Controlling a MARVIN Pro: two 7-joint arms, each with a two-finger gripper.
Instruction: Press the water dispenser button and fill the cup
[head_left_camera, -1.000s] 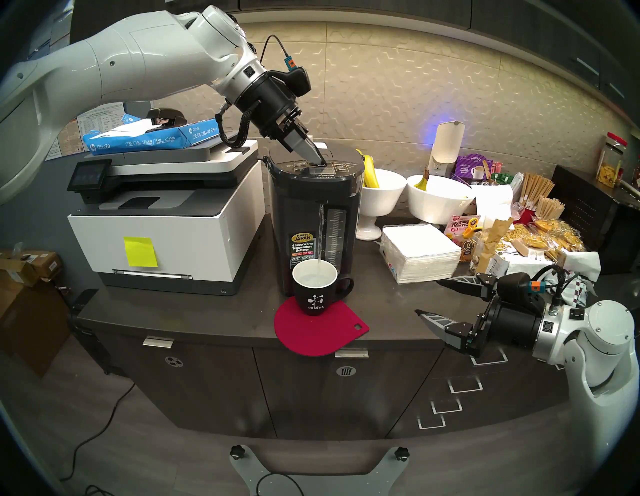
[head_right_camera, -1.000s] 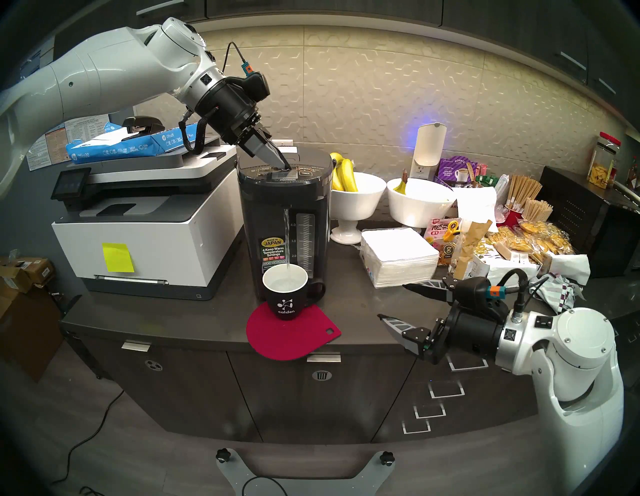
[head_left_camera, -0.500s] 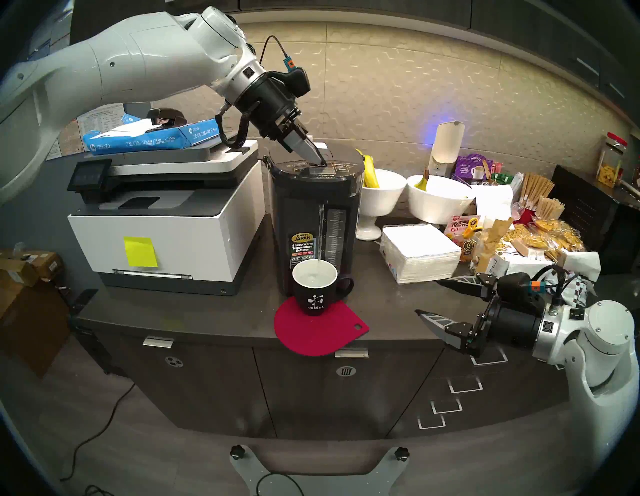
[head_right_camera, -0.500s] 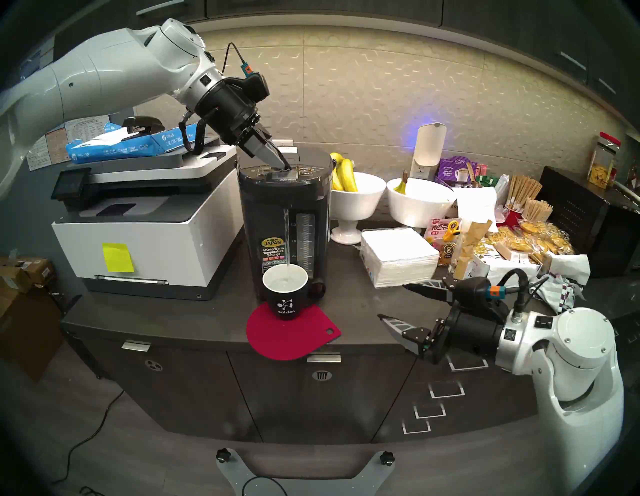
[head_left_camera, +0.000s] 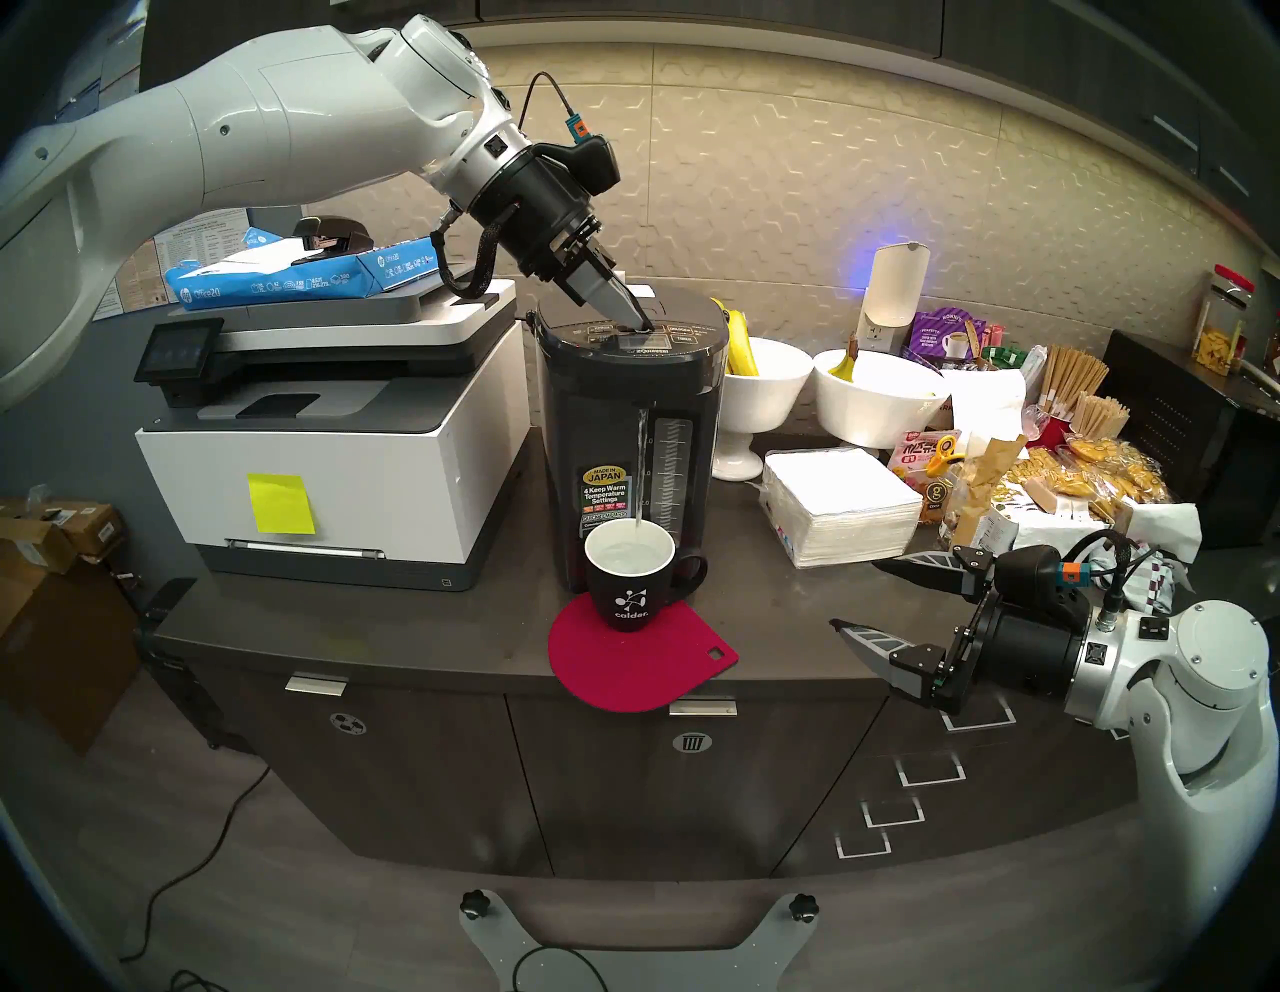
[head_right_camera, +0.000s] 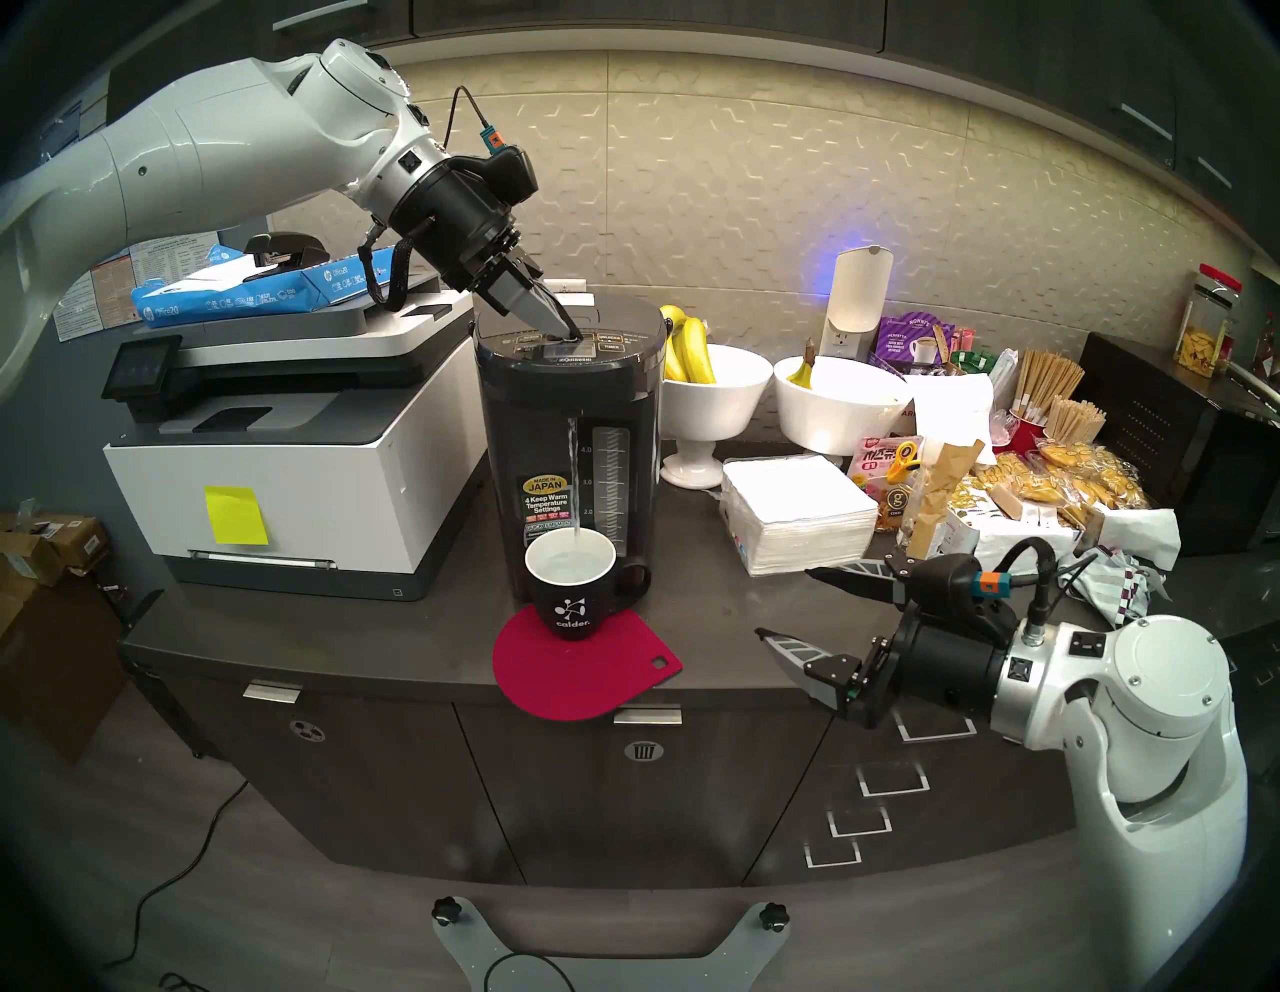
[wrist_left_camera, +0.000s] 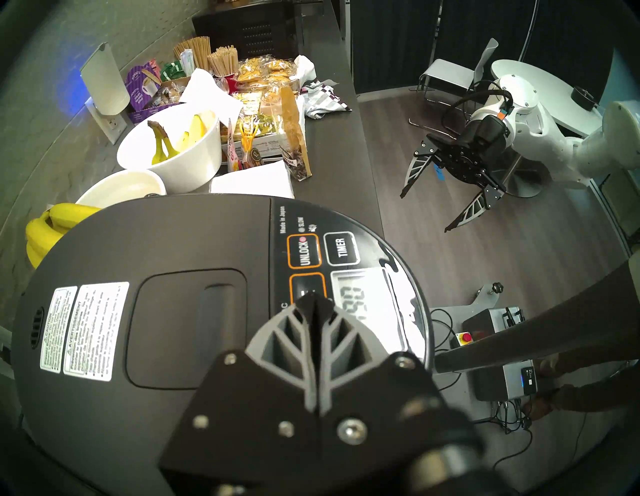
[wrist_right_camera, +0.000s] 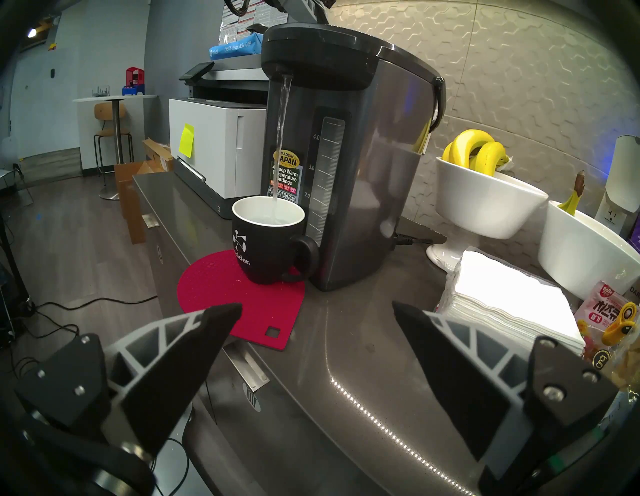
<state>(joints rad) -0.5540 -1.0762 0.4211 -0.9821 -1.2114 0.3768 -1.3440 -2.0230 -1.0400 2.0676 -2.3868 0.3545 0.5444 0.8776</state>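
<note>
The button (wrist_left_camera: 305, 289) on the water dispenser (head_left_camera: 627, 443) is pressed by the closed left claw (head_left_camera: 645, 324). Water streams into the cup (head_left_camera: 630, 578) on a red mat (head_left_camera: 641, 658) on the desk (head_left_camera: 415, 623). The right claw (head_left_camera: 855, 596) hangs open, well apart.

On the counter (head_left_camera: 429, 623) the water dispenser (head_left_camera: 627, 443) stands right of the printer (head_left_camera: 332, 443); the cup (head_left_camera: 629, 578) sits on a mat (head_left_camera: 641, 658) just before it; two bowls (head_left_camera: 765, 388) and a napkin stack (head_left_camera: 838, 502) lie to its right.
</note>
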